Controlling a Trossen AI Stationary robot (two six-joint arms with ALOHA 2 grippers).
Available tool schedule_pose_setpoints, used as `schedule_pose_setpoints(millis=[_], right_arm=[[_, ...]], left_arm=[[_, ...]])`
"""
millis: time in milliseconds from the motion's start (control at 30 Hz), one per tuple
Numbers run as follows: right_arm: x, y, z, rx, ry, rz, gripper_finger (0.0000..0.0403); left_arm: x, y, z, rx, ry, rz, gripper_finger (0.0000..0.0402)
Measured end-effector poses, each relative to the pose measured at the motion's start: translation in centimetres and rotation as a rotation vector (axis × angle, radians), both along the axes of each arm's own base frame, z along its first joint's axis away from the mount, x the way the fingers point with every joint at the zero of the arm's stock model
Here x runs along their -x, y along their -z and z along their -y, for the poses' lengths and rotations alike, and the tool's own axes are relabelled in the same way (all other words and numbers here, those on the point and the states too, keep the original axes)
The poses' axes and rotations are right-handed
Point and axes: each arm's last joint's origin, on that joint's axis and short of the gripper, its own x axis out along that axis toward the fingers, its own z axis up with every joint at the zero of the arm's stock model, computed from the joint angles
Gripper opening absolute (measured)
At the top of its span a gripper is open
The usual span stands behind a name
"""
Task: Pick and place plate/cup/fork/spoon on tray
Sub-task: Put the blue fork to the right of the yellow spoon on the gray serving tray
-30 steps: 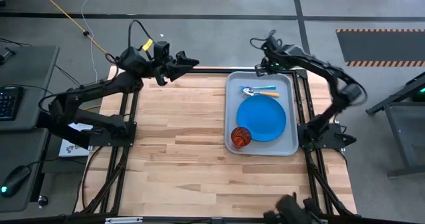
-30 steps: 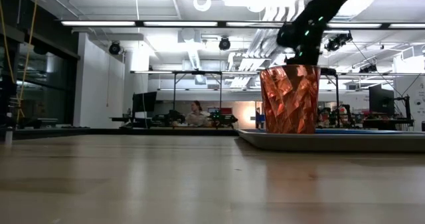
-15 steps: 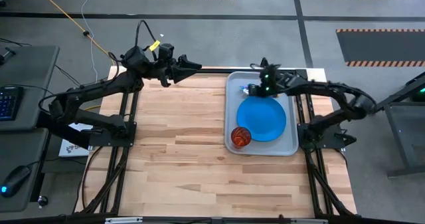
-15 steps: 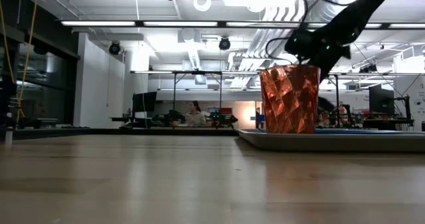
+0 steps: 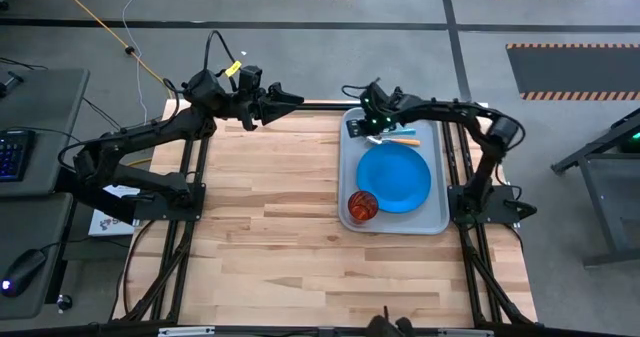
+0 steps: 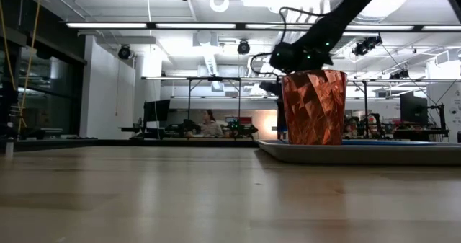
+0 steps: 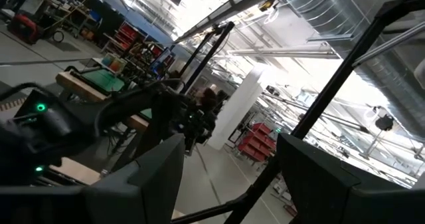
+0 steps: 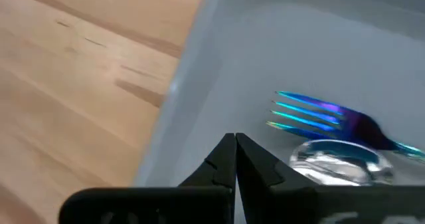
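So my right fingers (image 8: 235, 159) are clenched together on nothing, hanging over the far-left corner of the big light grey rectangular tray (image 5: 436, 218) on the wooden tabletop (image 5: 260, 217). Just beside them lie the thin teal-handled fork with the blue head (image 8: 319, 112) and the little silver-bowled spoon with the tan-orange handle (image 8: 335, 163), side by side at the tray's far end. The round bright blue plate (image 5: 393, 177) sits mid-tray, and the small translucent red-orange cup (image 5: 363, 206) stands at its near-left edge. My left fingers (image 5: 288, 99) are spread apart, empty, up over the tabletop's far edge, well left of the tray.
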Motion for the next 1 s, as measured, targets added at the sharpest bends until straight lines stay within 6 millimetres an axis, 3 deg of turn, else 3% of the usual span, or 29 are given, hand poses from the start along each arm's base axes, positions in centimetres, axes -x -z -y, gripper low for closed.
schedule_pose_setpoints(millis=[333,1000], right_arm=[[-0.5,1.3,0.5,-0.050,-0.013,-0.095,0.0000],[-0.5,1.4,0.9,0.014,0.095,-0.130,0.0000]], left_arm=[[0.0,0.0,0.0,-0.001,0.000,0.000,0.0229],[0.0,0.0,0.0,-0.010,-0.003,0.001,0.0229]])
